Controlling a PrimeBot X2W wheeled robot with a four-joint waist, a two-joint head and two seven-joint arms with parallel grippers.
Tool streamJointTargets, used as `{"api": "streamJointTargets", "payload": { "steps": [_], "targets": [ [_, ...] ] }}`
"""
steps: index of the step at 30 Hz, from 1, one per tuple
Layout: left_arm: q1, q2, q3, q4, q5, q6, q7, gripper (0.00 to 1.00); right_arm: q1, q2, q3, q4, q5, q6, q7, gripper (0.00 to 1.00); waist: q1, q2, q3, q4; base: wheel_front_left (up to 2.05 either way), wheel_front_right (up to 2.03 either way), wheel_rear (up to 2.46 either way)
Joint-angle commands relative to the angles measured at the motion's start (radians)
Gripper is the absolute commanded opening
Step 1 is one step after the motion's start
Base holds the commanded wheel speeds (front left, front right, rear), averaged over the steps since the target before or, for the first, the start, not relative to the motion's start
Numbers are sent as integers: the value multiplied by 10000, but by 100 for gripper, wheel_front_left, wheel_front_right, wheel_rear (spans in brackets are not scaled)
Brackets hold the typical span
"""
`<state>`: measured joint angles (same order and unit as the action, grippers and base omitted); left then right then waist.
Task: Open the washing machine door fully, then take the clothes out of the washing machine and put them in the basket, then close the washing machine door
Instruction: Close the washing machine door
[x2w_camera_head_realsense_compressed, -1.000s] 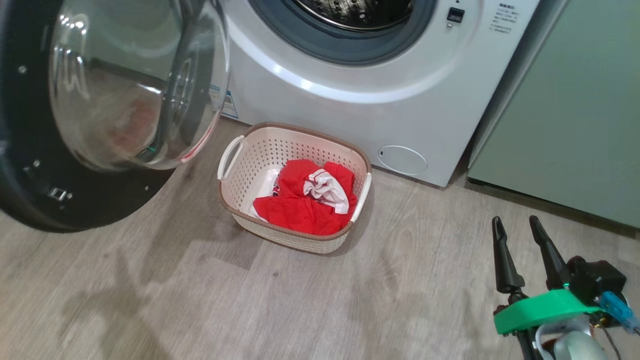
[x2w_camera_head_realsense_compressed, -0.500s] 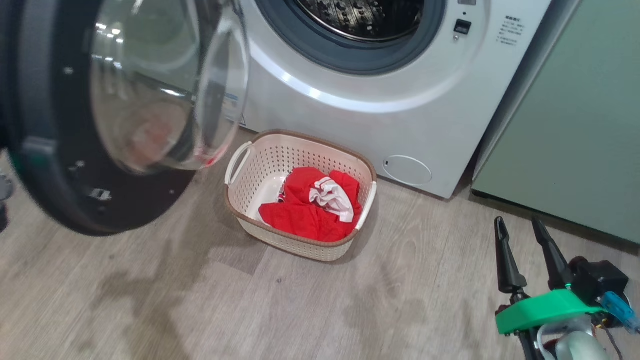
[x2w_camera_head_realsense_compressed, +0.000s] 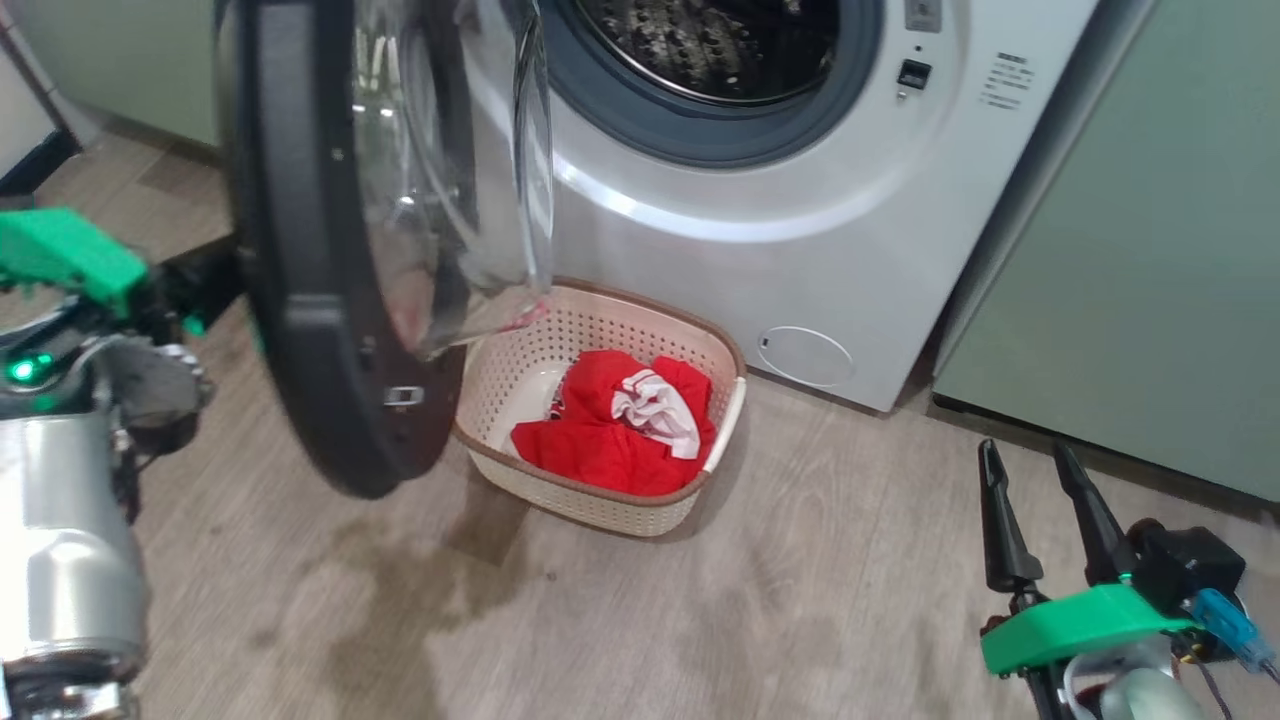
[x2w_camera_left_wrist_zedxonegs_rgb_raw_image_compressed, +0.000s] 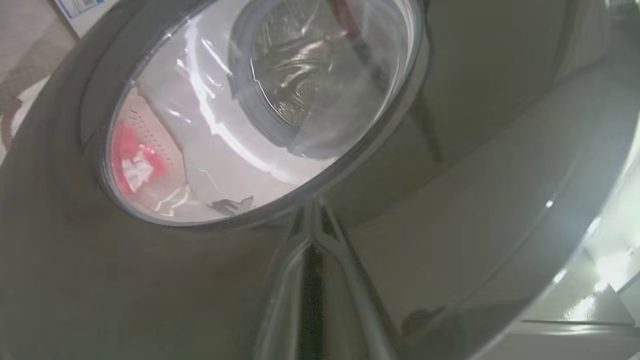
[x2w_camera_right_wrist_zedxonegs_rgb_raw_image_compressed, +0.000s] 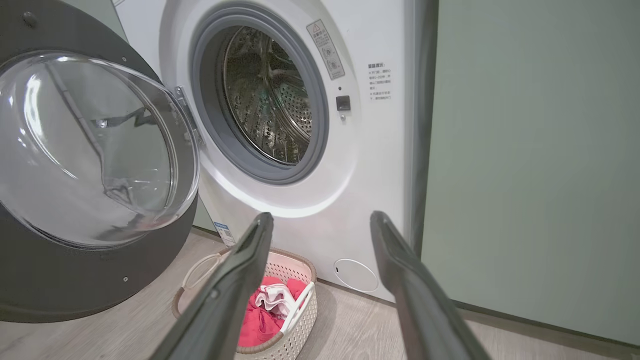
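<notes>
Washing machine (x2w_camera_right_wrist_zedxonegs_rgb_raw_image_compressed: 372, 175) front: warning sticker (x2w_camera_right_wrist_zedxonegs_rgb_raw_image_compressed: 325, 49), printed text (x2w_camera_right_wrist_zedxonegs_rgb_raw_image_compressed: 379, 82) illegible.

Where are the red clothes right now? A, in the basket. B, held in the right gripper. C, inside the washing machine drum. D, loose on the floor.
A: the clothes lie heaped inside the basket, which stands in front of the washing machine, and its drum looks empty.
</notes>
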<state>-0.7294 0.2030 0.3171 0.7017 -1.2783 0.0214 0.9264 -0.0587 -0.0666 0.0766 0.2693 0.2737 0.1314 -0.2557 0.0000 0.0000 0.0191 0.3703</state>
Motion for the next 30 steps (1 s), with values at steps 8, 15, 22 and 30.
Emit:
{"api": "streamJointTargets", "payload": {
  "steps": [8,15,22,30],
  "targets": [
    [-379,-128,-19,-336,-197,-519,137,0,-501,-78,208,-326,-28,-7,-61,100,0,0,336,-1233,0,0,0],
    [-531,-100,61,-46,-210,-796,-125,0,-561,-85,144,-337,-20,-7,-61,100,0,0,574,-2424,0,0,0],
    [-732,-4,144,350,-159,-1032,-508,0,-650,-27,105,-388,-18,-7,-61,100,0,0,770,-3852,0,0,0],
    [-953,123,313,849,-146,-1246,-1063,0,-675,28,-4,-424,14,-7,-61,100,0,0,850,-4958,0,0,0]
  ]
}}
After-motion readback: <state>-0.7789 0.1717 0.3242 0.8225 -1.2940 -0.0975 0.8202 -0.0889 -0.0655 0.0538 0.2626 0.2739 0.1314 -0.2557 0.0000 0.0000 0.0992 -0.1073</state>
